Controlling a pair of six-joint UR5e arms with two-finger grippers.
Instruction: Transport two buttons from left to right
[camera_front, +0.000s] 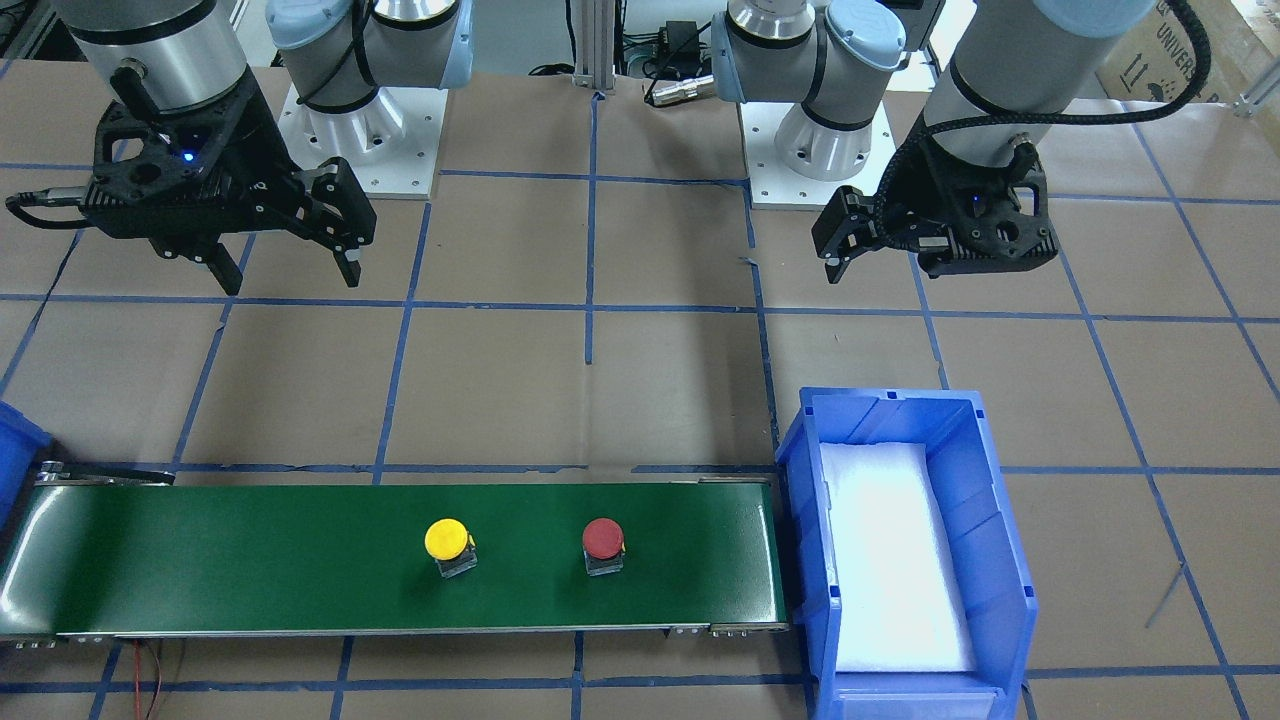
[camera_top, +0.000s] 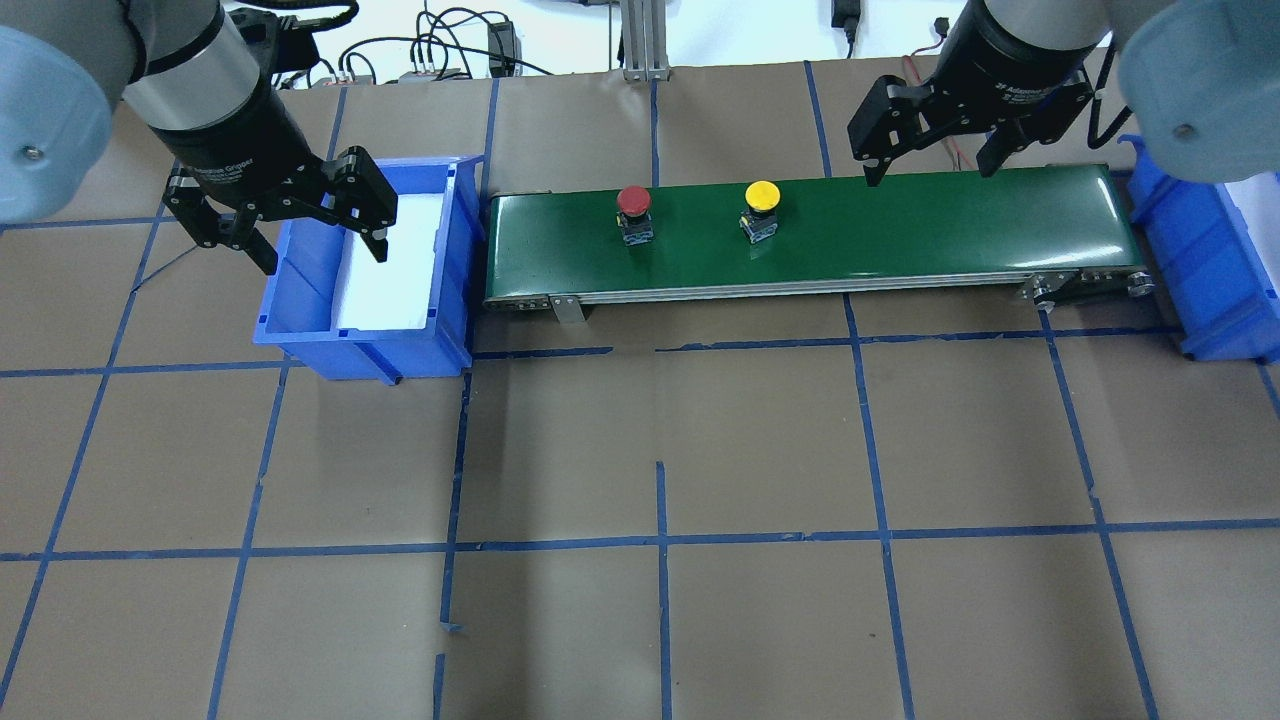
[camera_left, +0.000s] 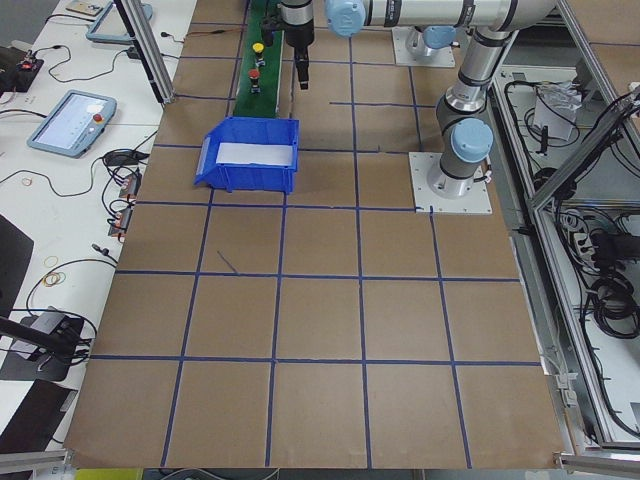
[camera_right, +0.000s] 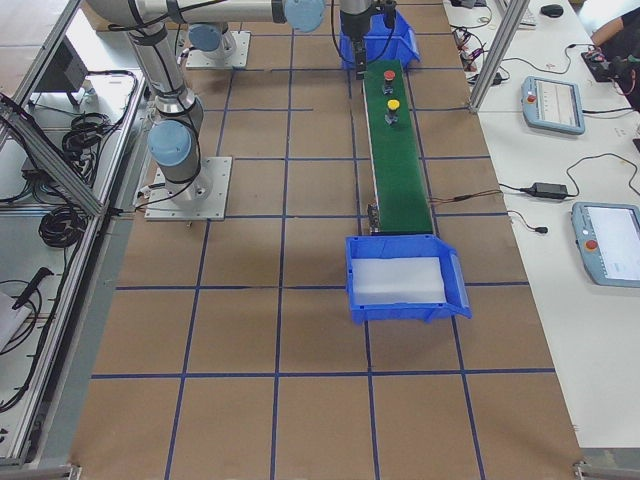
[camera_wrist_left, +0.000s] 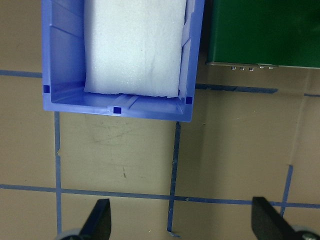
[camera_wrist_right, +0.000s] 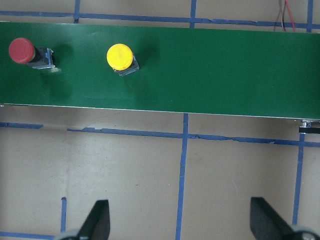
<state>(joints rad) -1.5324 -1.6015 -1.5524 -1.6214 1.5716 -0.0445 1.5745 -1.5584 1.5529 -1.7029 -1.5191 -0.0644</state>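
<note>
Two buttons stand upright on the green conveyor belt (camera_top: 900, 230). The red-capped button (camera_top: 634, 203) is nearer the belt's left end and the yellow-capped button (camera_top: 762, 196) is near the middle. Both show in the front view, red (camera_front: 603, 538) and yellow (camera_front: 446, 540), and in the right wrist view, red (camera_wrist_right: 22, 50) and yellow (camera_wrist_right: 120, 56). My left gripper (camera_top: 325, 255) is open and empty above the table beside the left blue bin (camera_top: 370, 335). My right gripper (camera_top: 928, 172) is open and empty above the table beside the belt, to the right of the yellow button.
The left blue bin (camera_front: 810, 480) has a white foam liner and touches the belt's left end. A second blue bin (camera_top: 1200, 250) stands at the belt's right end. Brown paper with blue tape lines (camera_top: 660, 540) covers the table.
</note>
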